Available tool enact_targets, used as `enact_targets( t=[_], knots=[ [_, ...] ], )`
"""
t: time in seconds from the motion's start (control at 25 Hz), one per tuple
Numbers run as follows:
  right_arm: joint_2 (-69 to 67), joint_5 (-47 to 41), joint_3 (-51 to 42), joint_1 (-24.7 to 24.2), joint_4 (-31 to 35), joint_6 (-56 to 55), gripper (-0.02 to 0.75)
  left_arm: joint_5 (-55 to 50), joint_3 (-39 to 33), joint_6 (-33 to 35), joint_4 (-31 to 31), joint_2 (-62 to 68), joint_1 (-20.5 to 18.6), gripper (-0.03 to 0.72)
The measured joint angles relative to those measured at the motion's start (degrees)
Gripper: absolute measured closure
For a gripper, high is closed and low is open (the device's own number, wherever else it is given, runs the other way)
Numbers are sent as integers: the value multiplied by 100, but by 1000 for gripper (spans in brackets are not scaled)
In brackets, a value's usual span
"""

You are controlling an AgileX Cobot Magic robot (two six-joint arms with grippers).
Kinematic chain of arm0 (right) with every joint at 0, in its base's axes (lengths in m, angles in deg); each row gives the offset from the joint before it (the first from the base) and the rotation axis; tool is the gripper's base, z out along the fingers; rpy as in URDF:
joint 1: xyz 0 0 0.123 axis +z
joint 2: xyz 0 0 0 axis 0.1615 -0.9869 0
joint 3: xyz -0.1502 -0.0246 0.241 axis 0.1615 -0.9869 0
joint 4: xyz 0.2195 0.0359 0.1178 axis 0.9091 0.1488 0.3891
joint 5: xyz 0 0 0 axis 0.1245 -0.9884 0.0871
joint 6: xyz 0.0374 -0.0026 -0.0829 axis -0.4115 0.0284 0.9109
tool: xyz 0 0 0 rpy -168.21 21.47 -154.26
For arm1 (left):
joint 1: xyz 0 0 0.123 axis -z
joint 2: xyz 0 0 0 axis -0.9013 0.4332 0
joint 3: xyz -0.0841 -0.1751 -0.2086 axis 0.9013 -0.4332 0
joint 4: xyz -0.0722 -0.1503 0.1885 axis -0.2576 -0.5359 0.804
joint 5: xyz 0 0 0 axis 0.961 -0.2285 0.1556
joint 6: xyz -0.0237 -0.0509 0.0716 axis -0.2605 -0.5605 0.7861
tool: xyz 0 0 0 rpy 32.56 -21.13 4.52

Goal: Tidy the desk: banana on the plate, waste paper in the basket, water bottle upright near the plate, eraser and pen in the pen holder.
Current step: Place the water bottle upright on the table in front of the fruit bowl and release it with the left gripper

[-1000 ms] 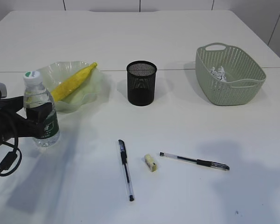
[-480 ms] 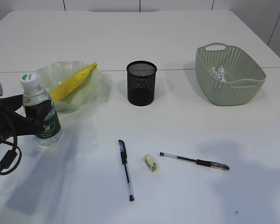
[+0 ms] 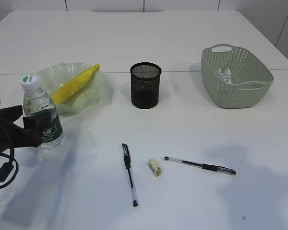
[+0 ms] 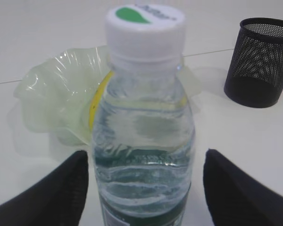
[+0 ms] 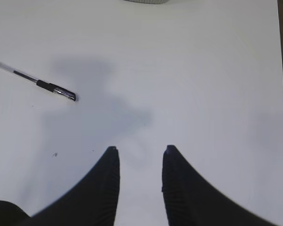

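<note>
The water bottle (image 3: 41, 115) stands upright on the table just in front of the pale green plate (image 3: 96, 94), which holds the banana (image 3: 77, 82). My left gripper (image 3: 30, 125) is open; its fingers sit either side of the bottle (image 4: 144, 141) with a gap on each side (image 4: 145, 153). Two pens (image 3: 129, 173) (image 3: 201, 166) and a yellow eraser (image 3: 155, 166) lie on the table in front of the black mesh pen holder (image 3: 145, 85). Crumpled paper (image 3: 224, 75) lies in the green basket (image 3: 259, 85). My right gripper (image 5: 140, 149) is partly open and empty above bare table, near one pen (image 5: 35, 81).
In the left wrist view the plate (image 4: 52, 94) with the banana (image 4: 98, 101) is behind the bottle and the pen holder (image 4: 260, 61) is at the far right. A table seam runs across behind the plate and the basket.
My left gripper has opened a little wider, its fingers still either side of the bottle. The bottle now stands on its own by the plate.
</note>
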Motion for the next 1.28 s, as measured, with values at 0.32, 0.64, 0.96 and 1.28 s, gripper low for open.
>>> enact_targets(
  t=[0.32, 0.64, 0.96, 1.28],
  knots=[
    [0, 0, 0, 0, 4, -15, 502, 0, -9, -482, 0, -457, 0, 127],
    [0, 46, 0, 0, 4, -15, 502, -11, -13, -809, 268, -791, 0, 92],
    [0, 46, 0, 0, 4, -15, 499, -449, -22, -867, 411, -1458, 0, 93],
    [0, 46, 0, 0, 4, -15, 499, -973, -35, -867, 421, -2204, 0, 94]
  ],
)
